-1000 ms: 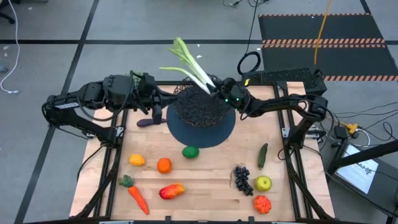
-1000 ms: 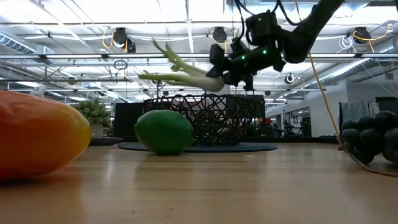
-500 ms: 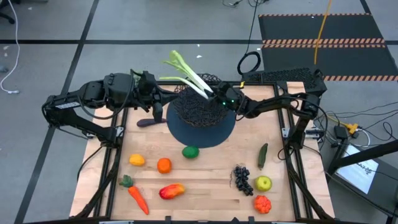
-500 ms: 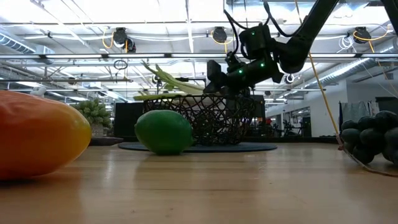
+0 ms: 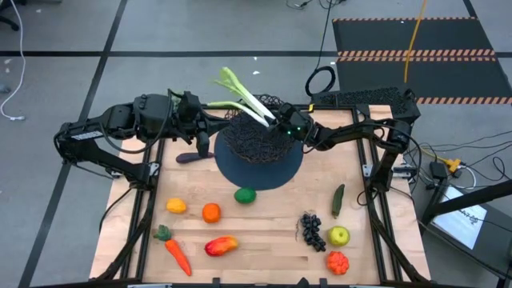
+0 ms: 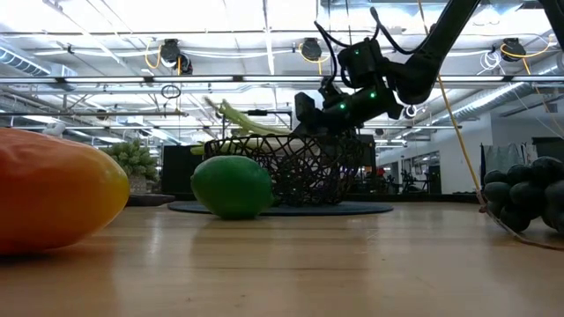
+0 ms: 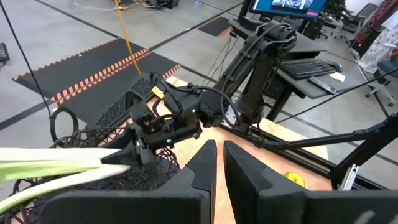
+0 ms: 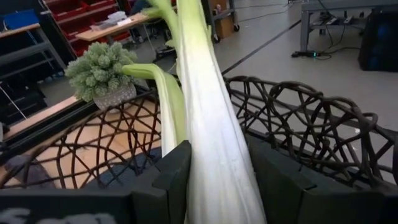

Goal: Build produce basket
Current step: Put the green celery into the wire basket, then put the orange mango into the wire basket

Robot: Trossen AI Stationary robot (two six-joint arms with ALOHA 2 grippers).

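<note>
Leek, long and green-white (image 5: 242, 98), is what I see pinched in my right gripper (image 5: 280, 122) over the black wire-mesh basket's (image 5: 258, 140) rim, leaves reaching outward; my left gripper (image 5: 210, 132), fingers nearly together, waits beside it.

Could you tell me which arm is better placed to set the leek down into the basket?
The right. Its gripper is shut on the leek directly over the basket, while the left gripper, jaws nearly closed and holding nothing, waits beside it.
</note>
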